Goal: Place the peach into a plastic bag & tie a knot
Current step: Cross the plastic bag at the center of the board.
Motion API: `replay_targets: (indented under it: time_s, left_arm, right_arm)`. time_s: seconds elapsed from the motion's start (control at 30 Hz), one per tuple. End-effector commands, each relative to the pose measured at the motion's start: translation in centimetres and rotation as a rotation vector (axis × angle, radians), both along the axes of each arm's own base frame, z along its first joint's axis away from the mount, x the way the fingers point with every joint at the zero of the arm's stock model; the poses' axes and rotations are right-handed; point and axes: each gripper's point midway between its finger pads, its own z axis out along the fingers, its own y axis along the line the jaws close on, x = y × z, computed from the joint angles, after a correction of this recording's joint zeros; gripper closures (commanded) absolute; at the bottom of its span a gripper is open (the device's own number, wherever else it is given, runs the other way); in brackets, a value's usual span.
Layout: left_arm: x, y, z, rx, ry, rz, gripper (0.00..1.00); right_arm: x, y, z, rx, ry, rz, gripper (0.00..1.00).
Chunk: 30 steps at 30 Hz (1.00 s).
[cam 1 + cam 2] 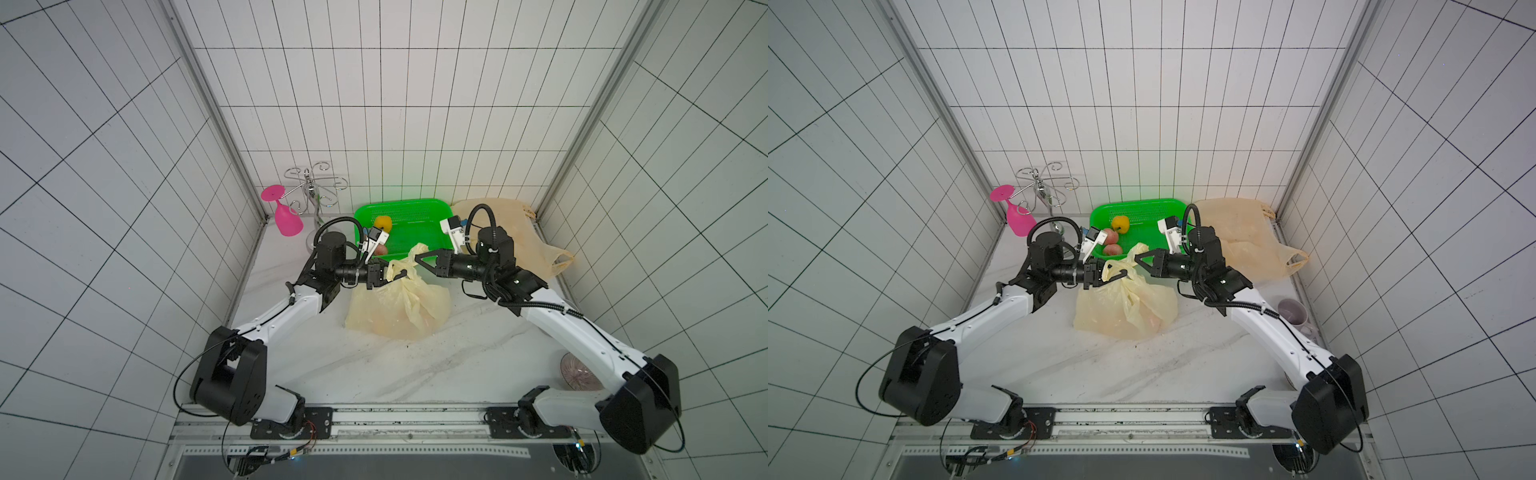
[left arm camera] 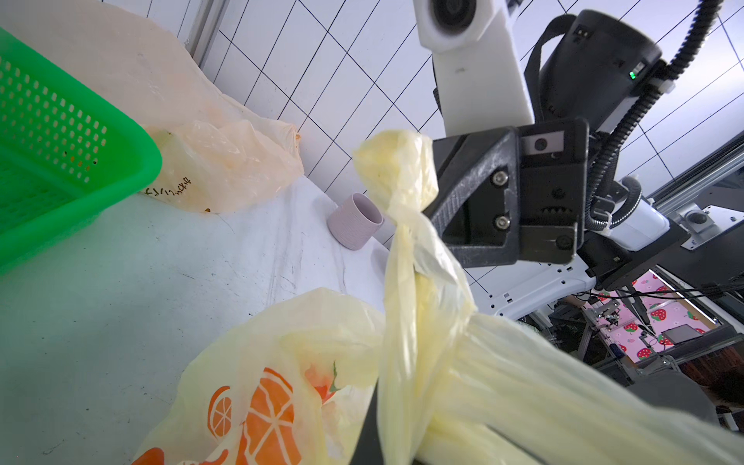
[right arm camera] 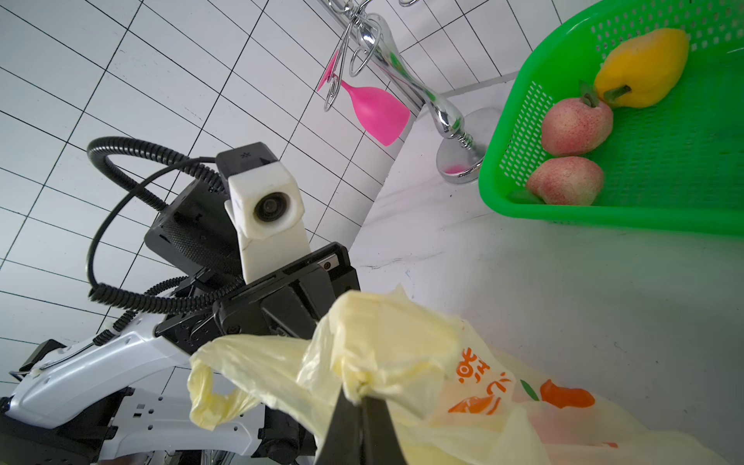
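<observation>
In both top views the bag (image 1: 399, 307) slumps mid-frame on the surface (image 1: 374, 365). A pink blush shows inside it, which I take for the peach (image 1: 1153, 321). Just above, my left tool (image 1: 1121, 275) and right tool (image 1: 1139, 258) are each clenched on a handle, held up and crossed for knotting (not yet cinched, I judge). The bag has an orange-slice print with orange characters I can't read. The green basket (image 1: 415, 206) sits behind.

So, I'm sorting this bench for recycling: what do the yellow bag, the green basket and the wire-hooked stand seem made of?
The yellow bag looks like thin, translucent plastic film: it crinkles and twists into ropes. The green basket is likely moulded glossy plastic, with perforated walls. The stand seems chromed metal: mirror-bright stem, bent wire hooks.
</observation>
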Motion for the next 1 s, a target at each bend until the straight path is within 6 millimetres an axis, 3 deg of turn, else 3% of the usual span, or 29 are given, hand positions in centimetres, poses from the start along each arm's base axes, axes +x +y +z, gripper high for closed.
replay_targets:
  time_s: [0.0, 0.2, 0.43, 0.6, 0.73, 0.97]
  left_arm:
    - [1.0, 0.8, -0.6, 0.003, 0.042, 0.05, 0.93]
    - [1.2, 0.9, -0.8, 0.002, 0.055, 0.056, 0.94]
    - [1.1, 1.0, -0.6, -0.007, 0.056, 0.053, 0.92]
    - [1.3, 1.0, -1.0, -0.008, 0.075, 0.055, 0.95]
    - [1.8, 1.2, -1.0, -0.008, 0.088, 0.071, 0.94]
    - [2.1, 1.4, -1.4, -0.006, 0.117, 0.079, 0.95]
  right_arm:
    - [1.1, -2.4, -0.5, -0.05, -0.07, -0.098, 1.0]
    - [0.0, -2.5, 0.0, -0.083, -0.142, -0.059, 1.0]
    - [-1.4, -2.2, -1.4, -0.133, -0.155, -0.024, 1.0]
    - [-2.2, -2.1, -0.4, -0.146, -0.235, -0.013, 1.0]
    - [-4.3, -1.8, 0.4, -0.143, -0.327, 0.048, 1.0]
    - [-7.5, -1.1, -1.9, -0.199, -0.367, 0.162, 1.0]
